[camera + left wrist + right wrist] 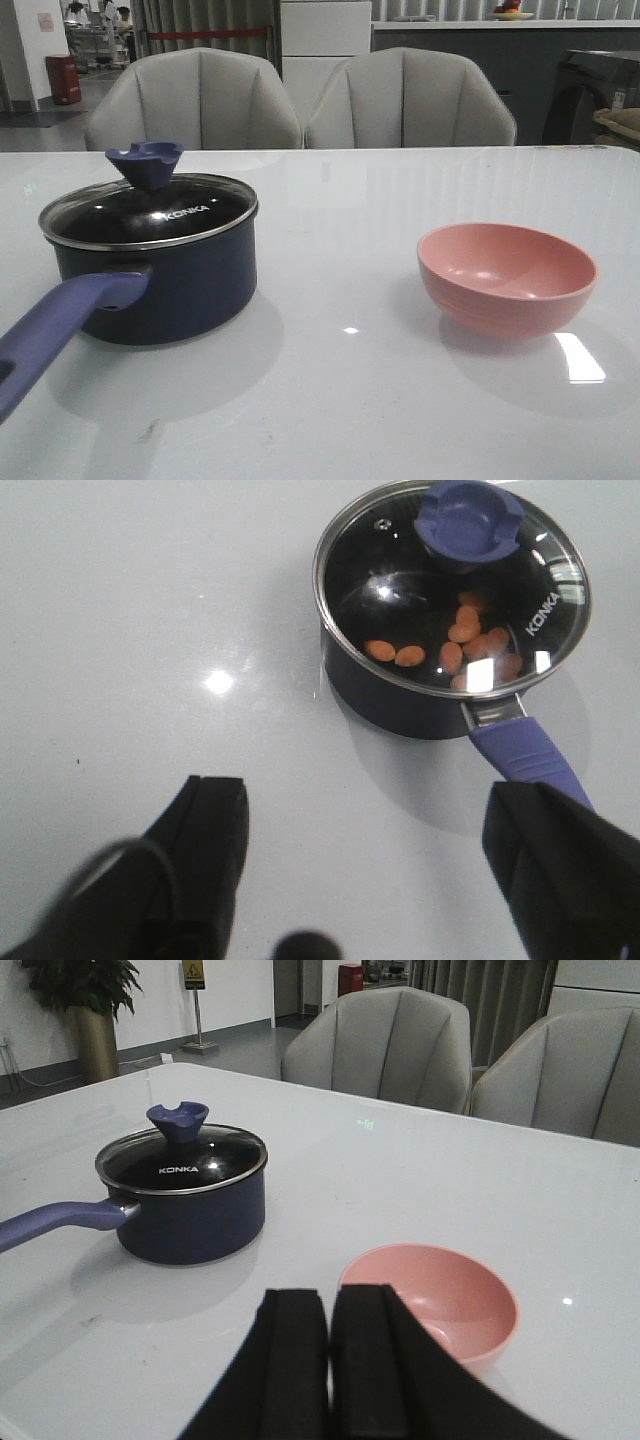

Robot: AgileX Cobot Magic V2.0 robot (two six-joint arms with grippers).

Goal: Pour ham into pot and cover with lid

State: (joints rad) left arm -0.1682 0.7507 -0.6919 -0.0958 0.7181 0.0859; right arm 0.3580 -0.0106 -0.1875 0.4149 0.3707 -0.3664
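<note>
The navy pot (170, 280) stands at the table's left with its purple-blue handle (55, 330) pointing toward the near left. The glass KONKA lid (150, 212) with its blue knob (146, 163) sits on the pot. Through the lid in the left wrist view, several orange-pink ham slices (465, 640) lie inside the pot (400, 700). My left gripper (365, 800) is open and empty above the table, back from the pot. My right gripper (328, 1305) is shut and empty, just in front of the pink bowl (440, 1305). No arm shows in the front view.
The empty salmon-pink bowl (507, 277) stands at the table's right. Two grey chairs (300, 100) stand behind the far edge of the white table (340, 400). The pot (190, 1210) and lid (182, 1157) also show in the right wrist view.
</note>
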